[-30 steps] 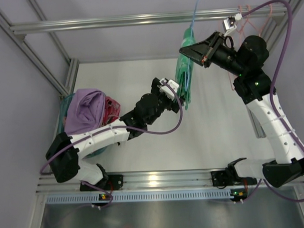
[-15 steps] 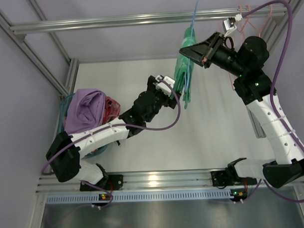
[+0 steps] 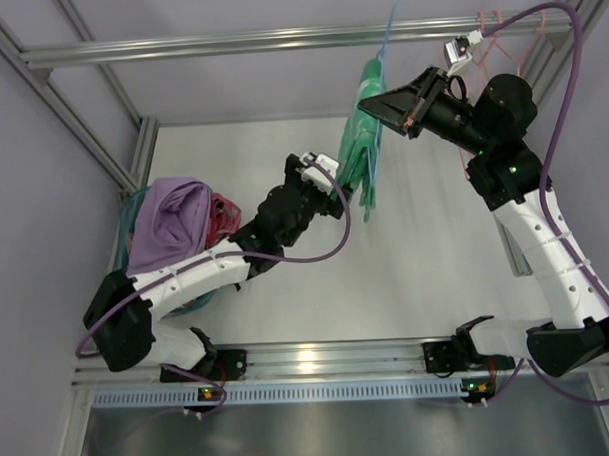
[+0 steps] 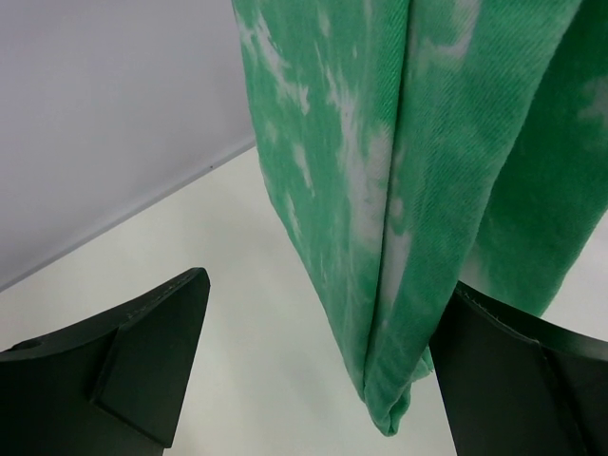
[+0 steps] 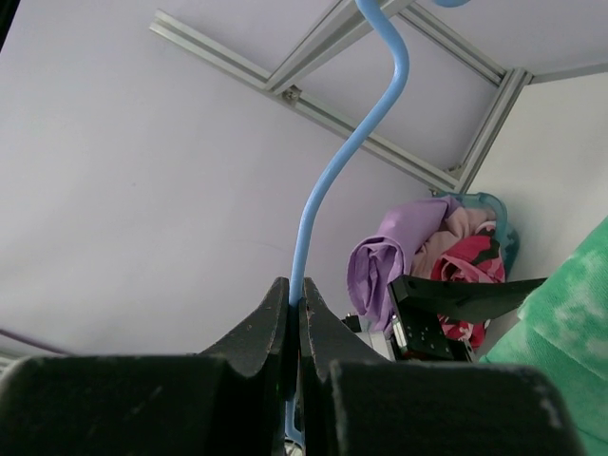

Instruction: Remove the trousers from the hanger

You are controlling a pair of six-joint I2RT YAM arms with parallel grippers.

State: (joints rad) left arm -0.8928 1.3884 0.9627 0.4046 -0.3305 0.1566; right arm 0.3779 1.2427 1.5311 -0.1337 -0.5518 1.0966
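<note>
**Green trousers hang lengthwise from the gripped hanger**

The trousers point(image 3: 360, 146) hang from the hanger point(image 5: 306, 223) above the table's far middle, long axis vertical, hem end down. The right gripper point(image 5: 293, 290), its arm raised and reaching left, pinches the hanger's wire. The left gripper point(image 4: 323, 361) reaches up with fingers spread and the hem between them. Since a second ago the left arm has drawn leftward and the hem has drifted with it.

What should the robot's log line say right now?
task: remove trousers | right jaws: shut on hanger neck | left jaws: open, trousers' lower end between them | trousers: hanging from hanger
</note>
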